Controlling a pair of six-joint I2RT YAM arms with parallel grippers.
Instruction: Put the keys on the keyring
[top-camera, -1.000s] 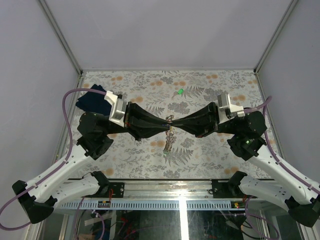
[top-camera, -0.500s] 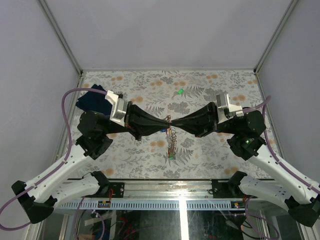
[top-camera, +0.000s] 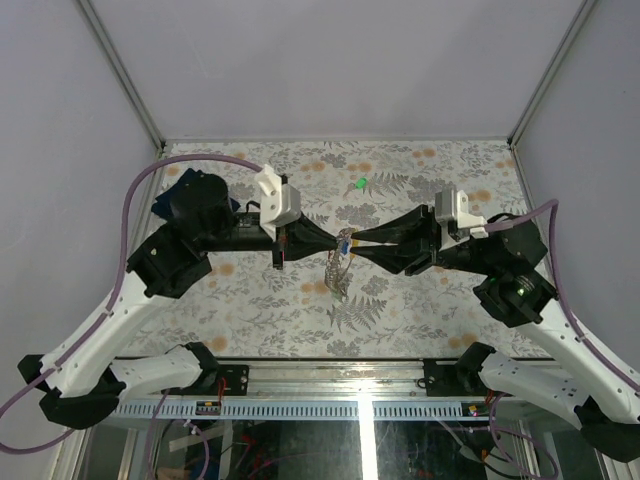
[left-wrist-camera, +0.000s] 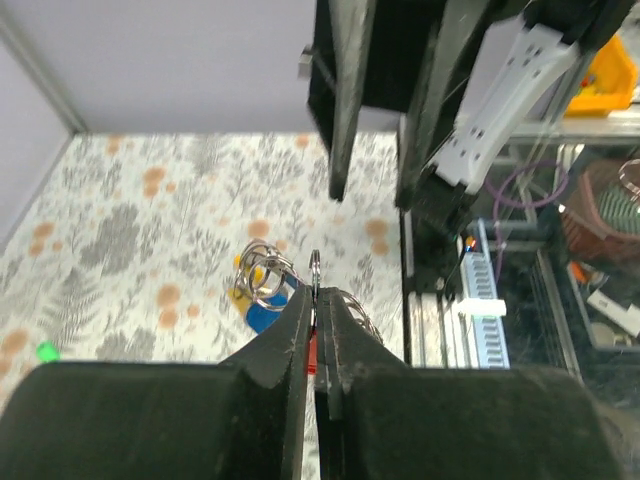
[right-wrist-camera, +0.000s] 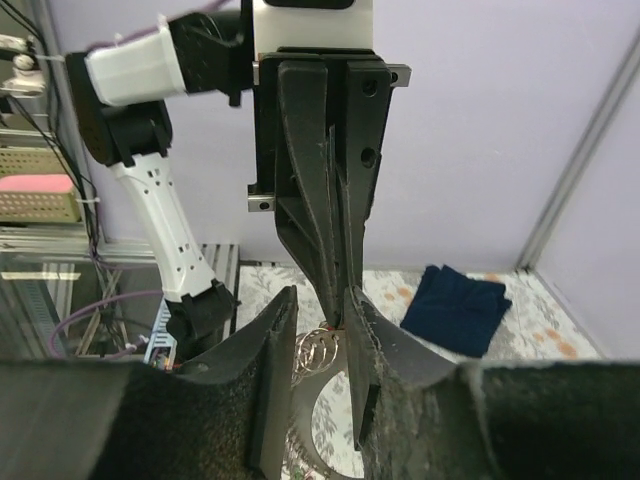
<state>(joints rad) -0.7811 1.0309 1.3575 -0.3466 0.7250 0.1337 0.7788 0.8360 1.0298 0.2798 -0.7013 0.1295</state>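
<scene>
- I am seeing a dark blue folded cloth (right-wrist-camera: 455, 308) lying on the worktop (top-camera: 420, 300).
- The worktop is showing a grey leaf and orange flower print.
- A yellow container (left-wrist-camera: 614, 76) is sitting beyond its edge.

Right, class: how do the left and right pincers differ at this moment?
The left pincer is shut; the right pincer stands open. The left pinches the keyring; the right grips nothing. Both are black, with tips close together.

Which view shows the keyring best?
The left wrist view: the keyring shows as clear silvery loops. From the top it is a small dangling bundle; the right wrist view shows only part of it.
</scene>
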